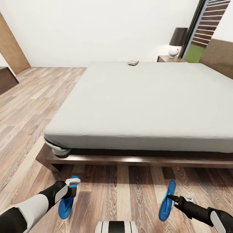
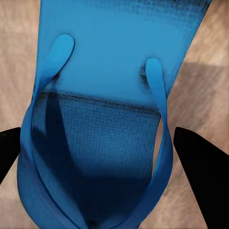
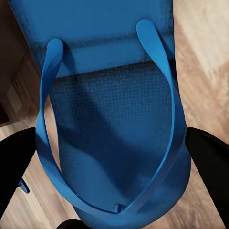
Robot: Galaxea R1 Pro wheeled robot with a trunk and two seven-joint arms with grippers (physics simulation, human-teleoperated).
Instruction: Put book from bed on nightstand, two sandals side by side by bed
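Two bright blue sandals are held above the wood floor in front of the bed (image 1: 145,97). My left gripper (image 1: 72,189) holds the left sandal (image 1: 65,205), closed on it, its black fingers (image 2: 202,176) standing either side of the Y-strap (image 2: 160,119). My right gripper holds the right sandal (image 1: 166,204) too, closed on it, and its fingers (image 3: 210,162) flank that sandal (image 3: 114,133) close to its edges. The book (image 1: 133,62) rests on the mattress at the far edge. A nightstand (image 1: 163,59) stands behind the bed's far corner.
The bed's dark wooden frame (image 1: 129,160) runs low just beyond both sandals. A lamp with a dark shade (image 1: 177,40) sits on the nightstand, by the window. A brown door (image 1: 11,45) and a dark bench (image 1: 6,79) are at the far left, with open floor between.
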